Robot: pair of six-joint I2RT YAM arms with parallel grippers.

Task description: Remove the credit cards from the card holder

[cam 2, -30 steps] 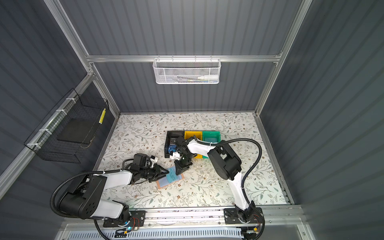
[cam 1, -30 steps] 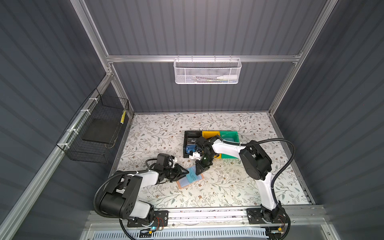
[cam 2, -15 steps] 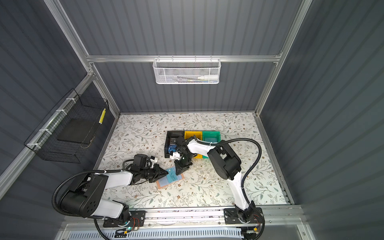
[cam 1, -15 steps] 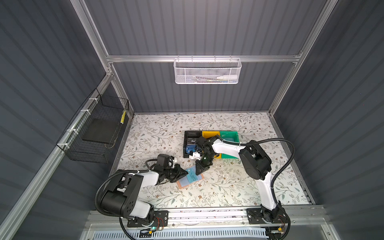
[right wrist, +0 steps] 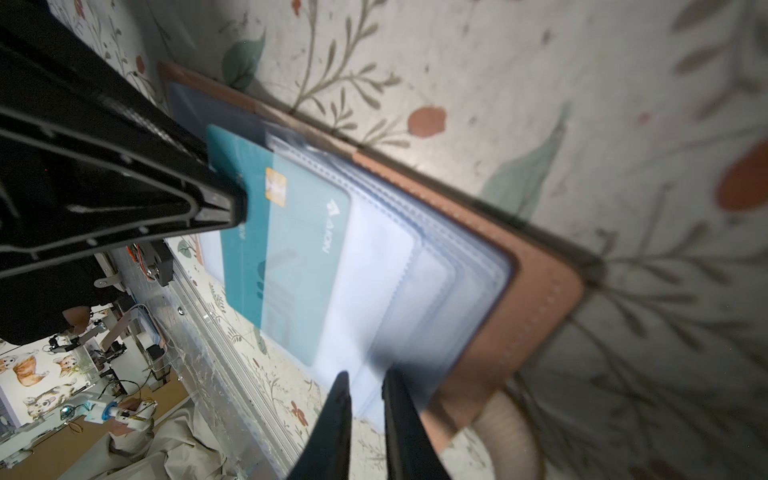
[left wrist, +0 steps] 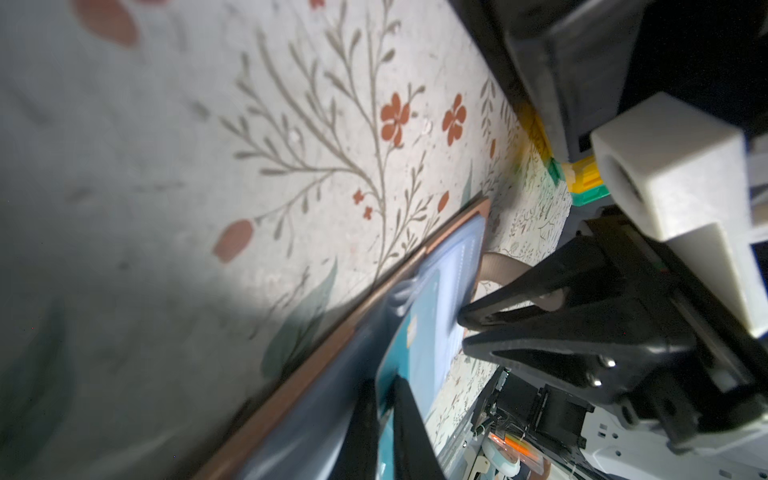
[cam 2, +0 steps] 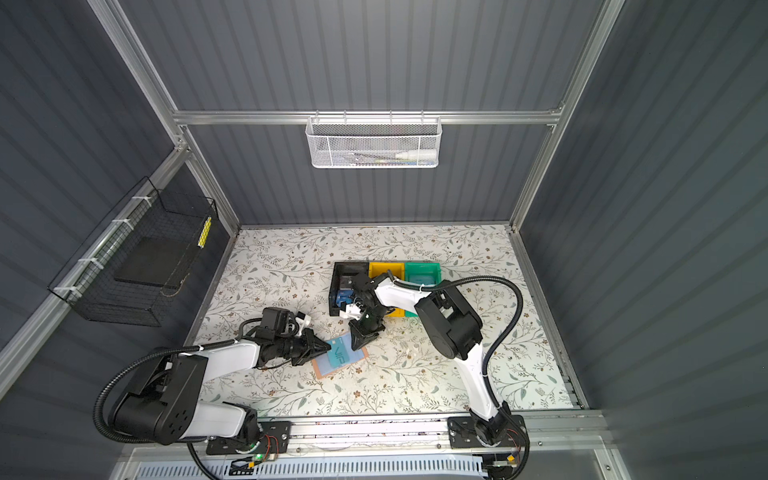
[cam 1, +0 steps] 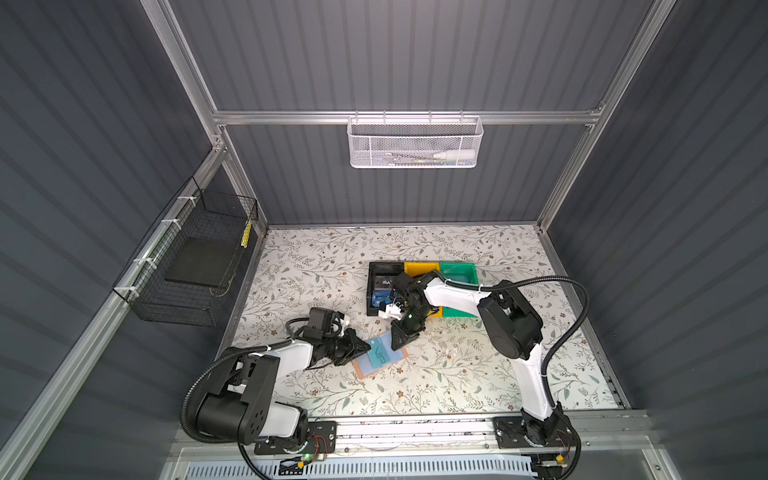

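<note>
The left gripper (cam 1: pixel 366 347) is pinched shut on the bare end of a thin teal plastic credit card with white "VIP" lettering (right wrist: pixel 291 232). Its fingertips (left wrist: pixel 401 419) sit either side of the card's edge. Most of the teal card lies ahead of those tips, inside a clear sleeve of the tan leather-like folding card holder (right wrist: pixel 536 291). The card holder lies open and flat on the floral tabletop (cam 1: pixel 457 374).

Facing the left gripper from the holder's far end, the right gripper (cam 1: pixel 395 343) stands nearly closed, nipping the loose edges of the clear sleeves.

The step in hand looks to be drawing this card out. The pull should run straight back along the line of the sleeve, low and level, so the card does not bind at the sleeve mouth. The grip covers little of the card and could slip, so a slow draw seems wise, with the right gripper's hold firm enough that the holder does not drag along.

Beyond the right gripper, a black plastic bin (cam 1: pixel 371 291) already holds blue cards.
</note>
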